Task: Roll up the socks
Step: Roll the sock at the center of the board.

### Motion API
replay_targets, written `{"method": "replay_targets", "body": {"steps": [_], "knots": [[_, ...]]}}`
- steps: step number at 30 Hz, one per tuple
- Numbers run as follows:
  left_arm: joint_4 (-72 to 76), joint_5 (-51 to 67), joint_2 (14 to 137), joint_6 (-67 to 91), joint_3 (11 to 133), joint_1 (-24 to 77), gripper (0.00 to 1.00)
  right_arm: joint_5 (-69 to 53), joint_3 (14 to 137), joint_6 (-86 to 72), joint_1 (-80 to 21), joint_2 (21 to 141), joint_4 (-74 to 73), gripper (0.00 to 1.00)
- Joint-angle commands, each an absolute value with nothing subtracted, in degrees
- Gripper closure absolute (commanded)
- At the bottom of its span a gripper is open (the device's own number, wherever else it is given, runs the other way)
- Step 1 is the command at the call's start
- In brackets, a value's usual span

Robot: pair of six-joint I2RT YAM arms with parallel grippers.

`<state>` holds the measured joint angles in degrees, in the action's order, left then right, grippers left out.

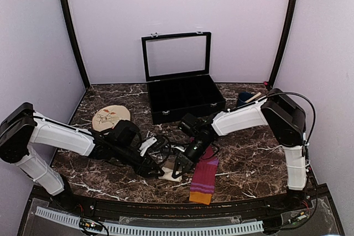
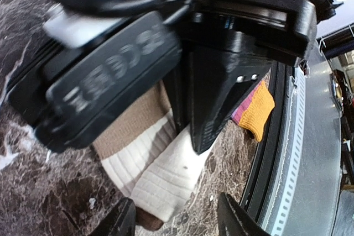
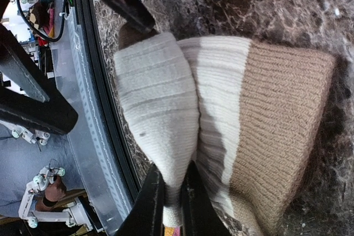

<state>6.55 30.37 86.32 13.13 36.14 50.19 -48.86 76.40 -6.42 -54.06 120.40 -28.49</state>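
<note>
The cream sock [image 3: 232, 109] with brown bands lies folded on the marble near the table's front edge, and it shows in the top view as the cream sock [image 1: 172, 176]. My right gripper [image 3: 171, 205] is shut on a raised fold of its white part. My left gripper [image 2: 177, 219] is open, its fingers apart on either side of the sock's white end [image 2: 160, 181], which lies close to one finger. The striped magenta sock [image 1: 203, 179] lies flat just to the right, its orange cuff [image 2: 257, 109] toward the front edge. Both grippers meet over the cream sock [image 1: 168, 171].
An open black case [image 1: 185, 95] stands at the back centre. A round beige floral disc [image 1: 110, 118] lies at the back left. A blue object [image 1: 243, 99] sits at the back right. The table's black front rim [image 2: 276, 153] runs close by the socks.
</note>
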Motion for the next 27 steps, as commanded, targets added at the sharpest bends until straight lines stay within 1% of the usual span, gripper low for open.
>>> {"method": "replay_targets", "body": {"steps": [1,4,10,19,23,27], "knots": [[4.6,30.0,87.6,9.1,38.8,51.7,0.48,-50.9,75.3,-7.1,-53.5,121.3,-27.4,1.0],[2.9,29.8,89.3,7.4,40.4,53.1,0.5,-50.9,75.2,-7.1,-53.3,121.4,-27.4,1.0],[-0.5,28.8,92.8,4.8,43.3,56.0,0.58,-50.9,74.0,-7.5,-52.9,121.0,-26.9,1.0],[-2.1,26.2,93.8,4.2,42.5,57.0,0.64,-50.7,72.6,-7.7,-52.6,120.5,-26.6,1.0],[-2.4,24.5,93.8,4.0,41.9,57.2,0.63,-50.8,71.9,-7.4,-52.6,120.2,-26.7,1.0],[-2.2,20.8,92.9,4.1,41.1,57.5,0.56,-50.9,71.0,-7.3,-52.6,119.9,-26.6,1.0]]}}
